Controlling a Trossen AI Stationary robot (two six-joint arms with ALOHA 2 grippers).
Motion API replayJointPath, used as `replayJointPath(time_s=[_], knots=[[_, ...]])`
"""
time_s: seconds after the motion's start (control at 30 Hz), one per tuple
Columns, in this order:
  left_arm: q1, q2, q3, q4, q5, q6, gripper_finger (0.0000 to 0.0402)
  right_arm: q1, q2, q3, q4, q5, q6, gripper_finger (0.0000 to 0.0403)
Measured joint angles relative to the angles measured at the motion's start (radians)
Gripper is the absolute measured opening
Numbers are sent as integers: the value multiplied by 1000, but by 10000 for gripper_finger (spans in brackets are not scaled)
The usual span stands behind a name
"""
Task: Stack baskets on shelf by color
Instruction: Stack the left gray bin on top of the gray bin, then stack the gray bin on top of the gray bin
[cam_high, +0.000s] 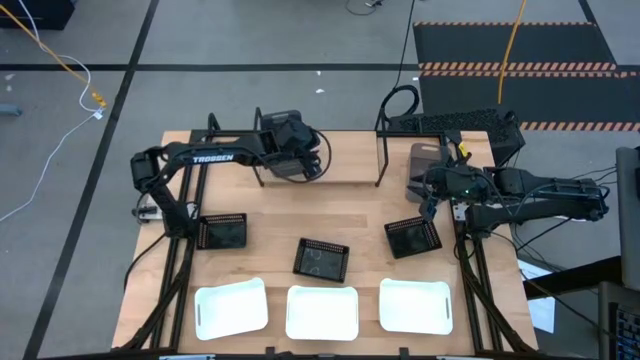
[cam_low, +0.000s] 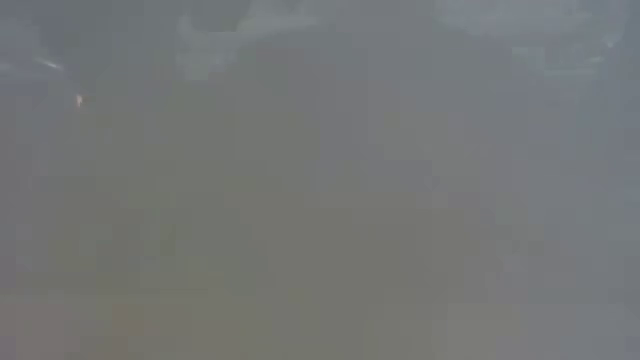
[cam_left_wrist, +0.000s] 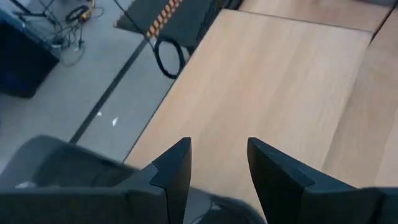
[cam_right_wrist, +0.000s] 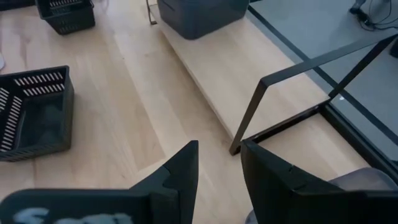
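currently both jaws spread, empty. left jaws (cam_high: 312, 168) above dark grey basket (cam_high: 285, 150) on shelf (cam_high: 350, 170) — could bump it. right jaws (cam_high: 428, 205) near mesh basket (cam_high: 412, 238) on counter (cam_high: 360, 225) — might snag shelf rod.

Light wooden table (cam_high: 350, 215); grey floor (cam_high: 250, 40); yellow cable (cam_high: 60, 60); hazard-striped black mat (cam_high: 515, 50)

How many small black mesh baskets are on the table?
3: one black mesh basket near the left arm, one at centre, one near the right arm. More may be hidden under the arms.
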Motion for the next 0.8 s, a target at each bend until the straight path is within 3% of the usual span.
replayJointPath(time_s=[0.37,0.47,0.6,0.8], knots=[[-10,-32,0,-265,-19,-126,159,0,0,-48,10,0,-11,114],[-20,-70,0,-264,-27,-149,159,0,0,-69,40,1,-37,114],[-60,-119,0,-119,6,-127,159,0,0,-73,70,0,-66,114],[-184,-76,4,403,347,16,159,0,-42,-60,138,-147,-128,114]])
